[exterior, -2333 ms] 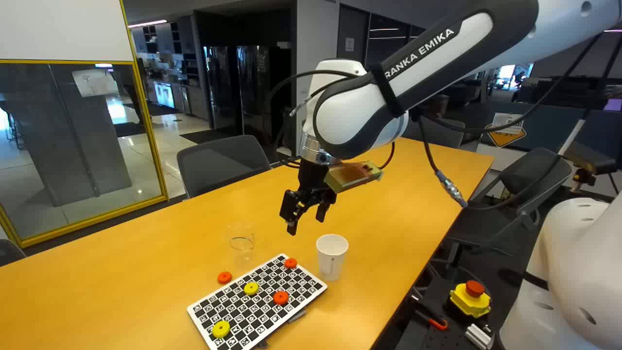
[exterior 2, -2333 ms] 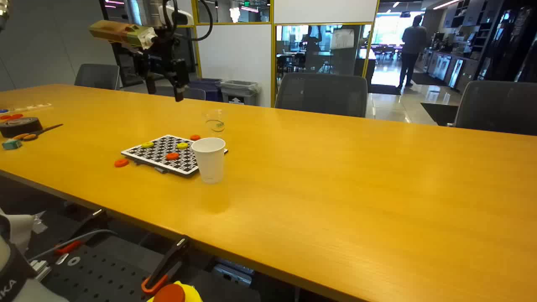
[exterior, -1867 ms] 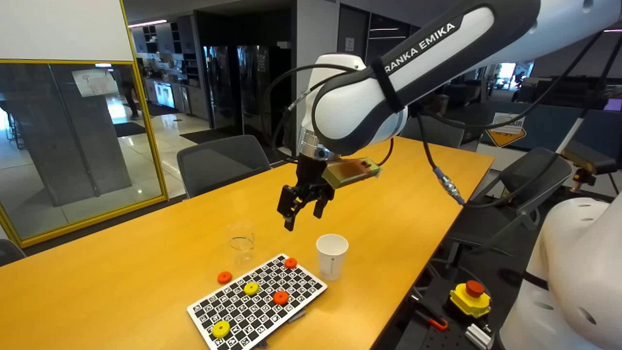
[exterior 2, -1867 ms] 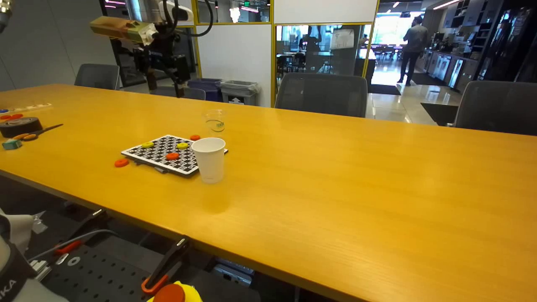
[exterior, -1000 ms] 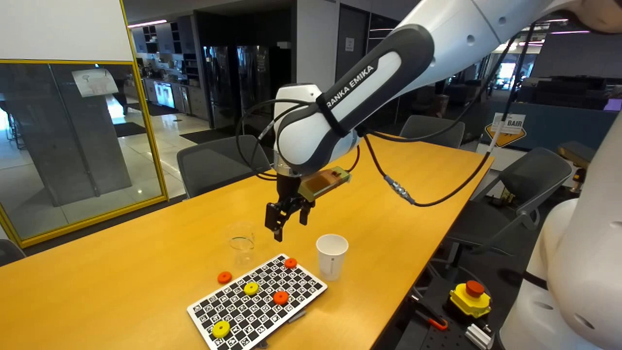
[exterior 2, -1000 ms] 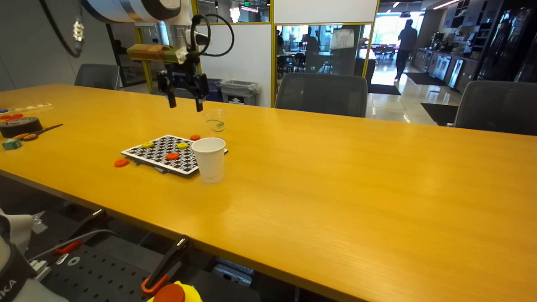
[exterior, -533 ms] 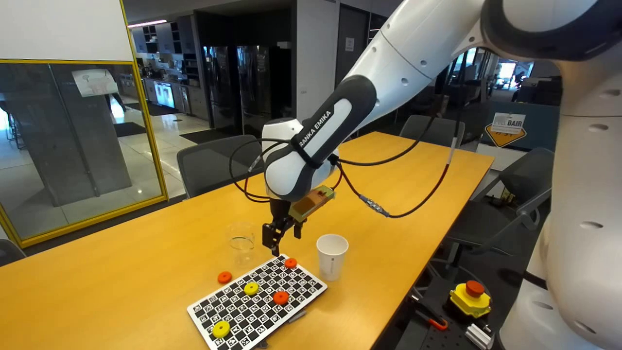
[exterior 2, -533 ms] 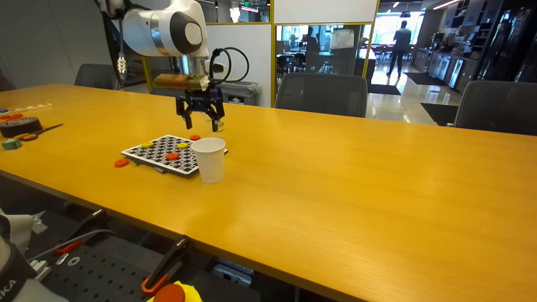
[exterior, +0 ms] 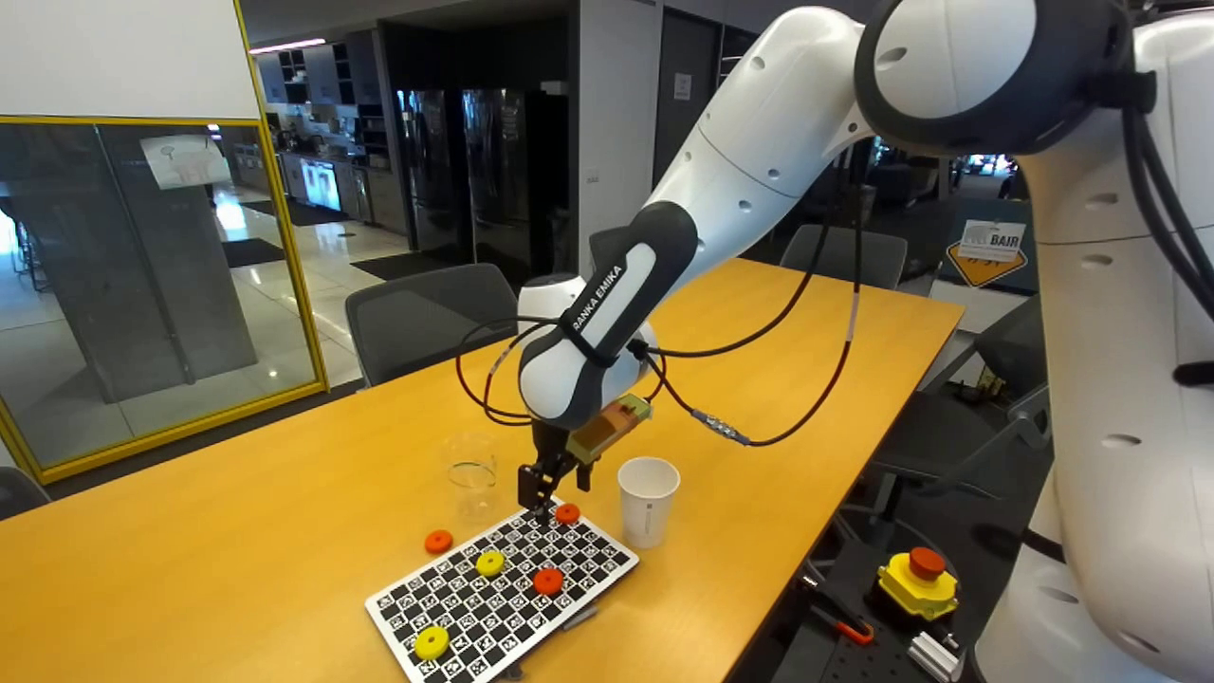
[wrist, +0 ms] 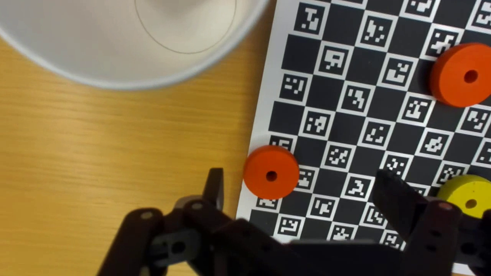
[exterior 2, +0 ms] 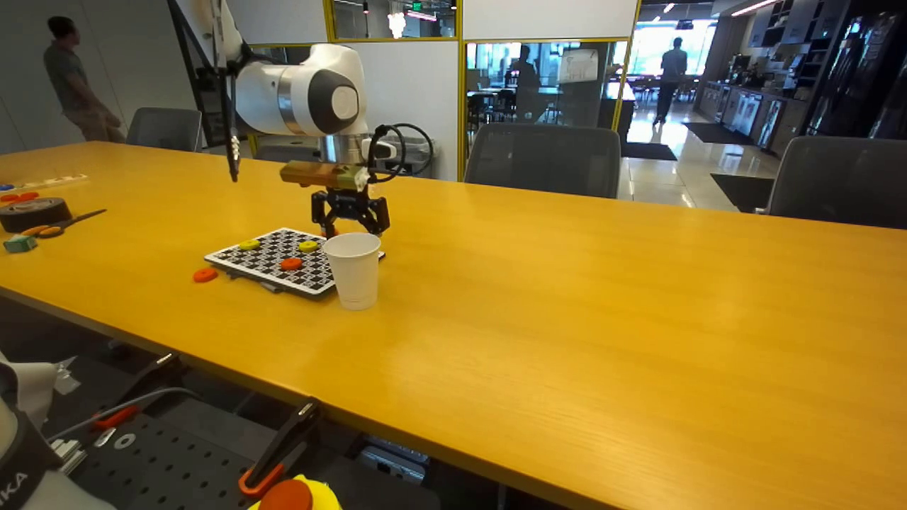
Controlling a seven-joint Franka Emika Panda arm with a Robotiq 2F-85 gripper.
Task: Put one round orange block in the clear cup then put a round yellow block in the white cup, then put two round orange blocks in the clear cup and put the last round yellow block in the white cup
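Note:
My gripper is open, low over the checkered board. In the wrist view an orange block on the board's edge sits between the fingers, closer to the left one; it also shows in an exterior view. A second orange block and two yellow blocks lie on the board. A third orange block lies on the table near the clear cup. The upright white cup shows in both exterior views and at the wrist view's top left.
The checkered board lies on the wooden table. A further orange-red piece lies beside the board. A tape roll, scissors and a teal block lie further off. The white cup stands close to my gripper.
After rising slightly, my gripper has come down and across from above the table to just over the orange block at the board's edge. It stays open. The blocks and cups have not moved.

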